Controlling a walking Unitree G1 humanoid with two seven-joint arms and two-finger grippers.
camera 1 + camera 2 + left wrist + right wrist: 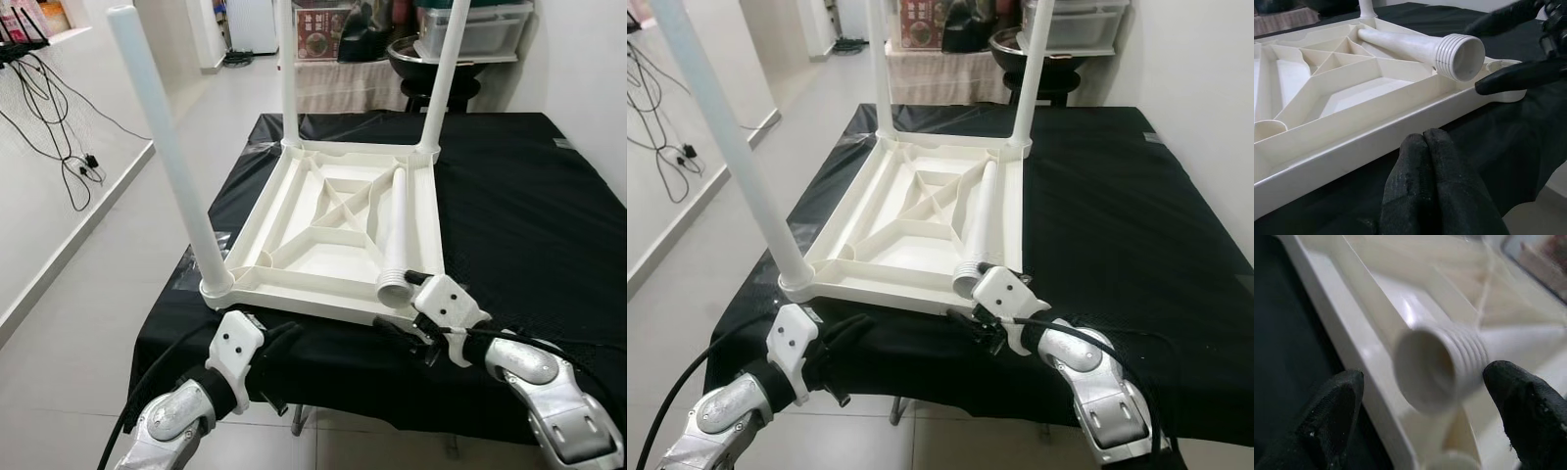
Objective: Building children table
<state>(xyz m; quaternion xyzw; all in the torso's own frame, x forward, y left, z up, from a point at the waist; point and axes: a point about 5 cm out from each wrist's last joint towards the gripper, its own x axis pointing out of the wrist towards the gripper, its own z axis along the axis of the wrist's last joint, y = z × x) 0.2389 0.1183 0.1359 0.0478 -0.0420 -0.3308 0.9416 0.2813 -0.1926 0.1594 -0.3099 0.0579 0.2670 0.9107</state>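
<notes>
A white plastic children's table (pixel 294 294) lies upside down on a black cloth. Three legs stand upright in its corners: near left (pixel 167 147), far left (pixel 288 78) and far right (pixel 441 78). The loose fourth leg (pixel 397 235) lies inside the underside, its threaded end (pixel 1435 367) pointing at the near right corner socket (pixel 1503 63). My right gripper (pixel 402 305) is open, with one black fingertip on each side of that threaded end and a gap to it. My left gripper (pixel 289 333) is shut on nothing, just in front of the table's near rim.
The black-covered work table (pixel 529 215) stretches well to the right and far side. Pale floor runs along the left, with cables (pixel 59 127) hanging on the wall. Behind stand a shelf with a plastic bin (pixel 470 29) and a dark bowl (pixel 431 54).
</notes>
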